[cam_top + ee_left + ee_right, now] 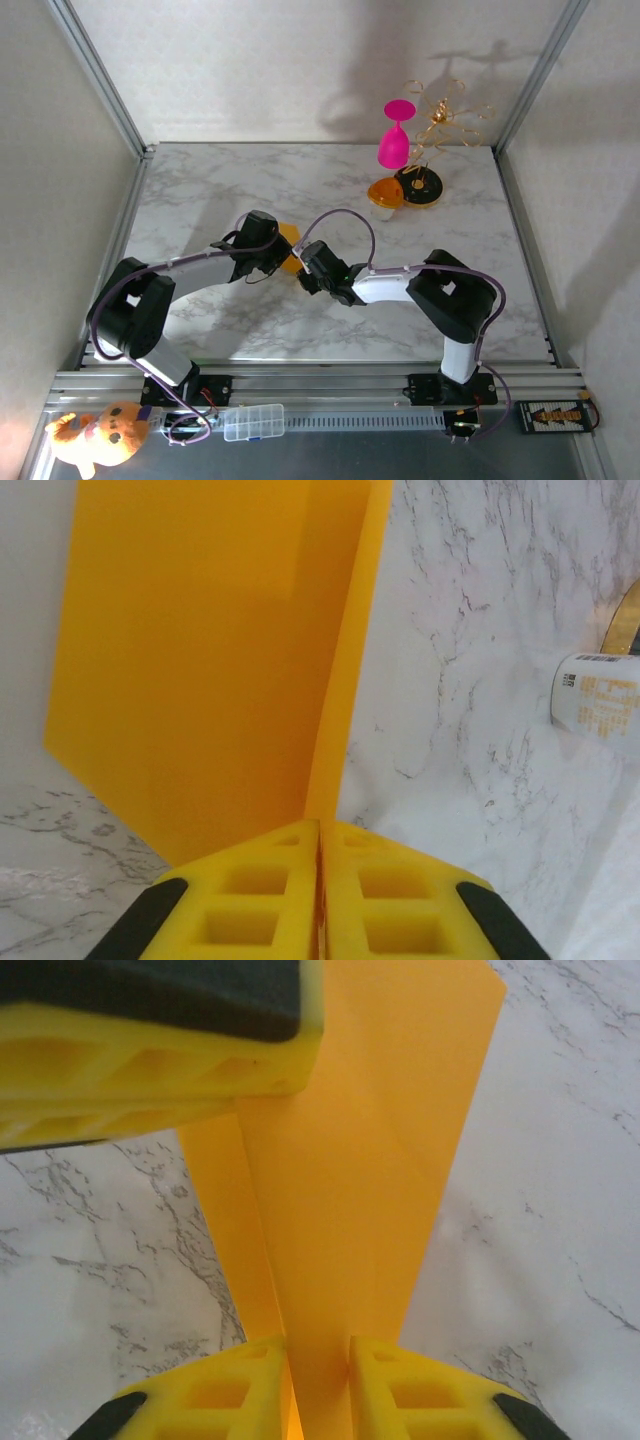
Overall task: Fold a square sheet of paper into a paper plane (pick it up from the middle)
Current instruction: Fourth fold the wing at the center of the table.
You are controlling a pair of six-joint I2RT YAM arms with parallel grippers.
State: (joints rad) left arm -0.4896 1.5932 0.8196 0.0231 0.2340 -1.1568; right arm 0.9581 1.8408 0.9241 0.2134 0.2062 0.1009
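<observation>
Now | left gripper (319, 900) clamped on folded paper (200, 660) | right gripper (318, 1400) pinching it, slightly parted

Both arms reach inward, wrists nearly meeting mid-counter. Left end effector (320, 880) clamped closed; right end effector (318, 1380) pinched narrowly.

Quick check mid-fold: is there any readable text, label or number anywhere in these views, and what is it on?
Nothing can be read for certain.
White cup, left wrist view: orange print and a dark strip like a barcode, too blurred to read.
Black board with orange markings, near right corner in the top view: too small to read.
Yellow paper: plain, no print.
</observation>
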